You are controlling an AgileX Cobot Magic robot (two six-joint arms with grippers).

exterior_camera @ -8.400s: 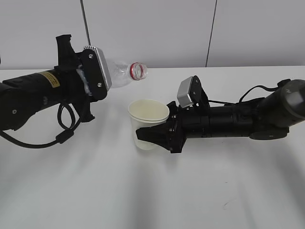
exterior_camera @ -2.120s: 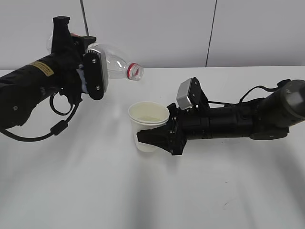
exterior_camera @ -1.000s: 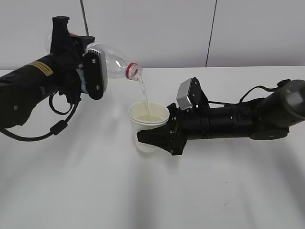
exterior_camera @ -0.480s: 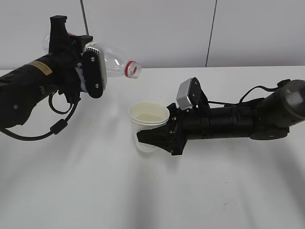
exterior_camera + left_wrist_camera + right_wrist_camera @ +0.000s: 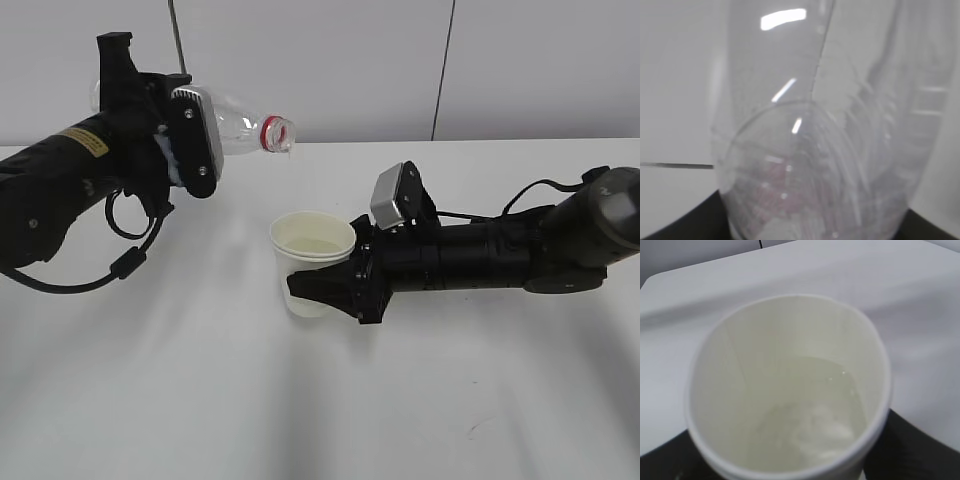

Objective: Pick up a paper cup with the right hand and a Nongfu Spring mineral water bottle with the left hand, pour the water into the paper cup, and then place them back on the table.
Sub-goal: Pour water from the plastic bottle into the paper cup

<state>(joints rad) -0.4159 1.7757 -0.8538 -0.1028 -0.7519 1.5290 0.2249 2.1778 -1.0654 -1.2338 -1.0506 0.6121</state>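
Note:
My left gripper [image 5: 170,135] is shut on the clear Nongfu Spring bottle [image 5: 240,135], held almost level in the air above the table's left, red-ringed open mouth pointing right. No stream leaves it. In the left wrist view the bottle [image 5: 815,150] fills the frame, seen from behind. My right gripper [image 5: 325,285] is shut on the white paper cup [image 5: 312,260], upright at the table's middle, below and right of the bottle mouth. In the right wrist view the cup [image 5: 790,390] holds clear water [image 5: 815,420] at its bottom.
The white table [image 5: 320,420] stretches toward the front, with a small dark scuff [image 5: 472,430] at the front right. A black cable [image 5: 530,192] runs behind my right arm. A grey wall stands behind the table.
A second ago water streamed from the bottle into the cup. The left arm has since tipped the bottle back toward level and lifted it slightly, and the stream has stopped. The right arm and cup have stayed still.

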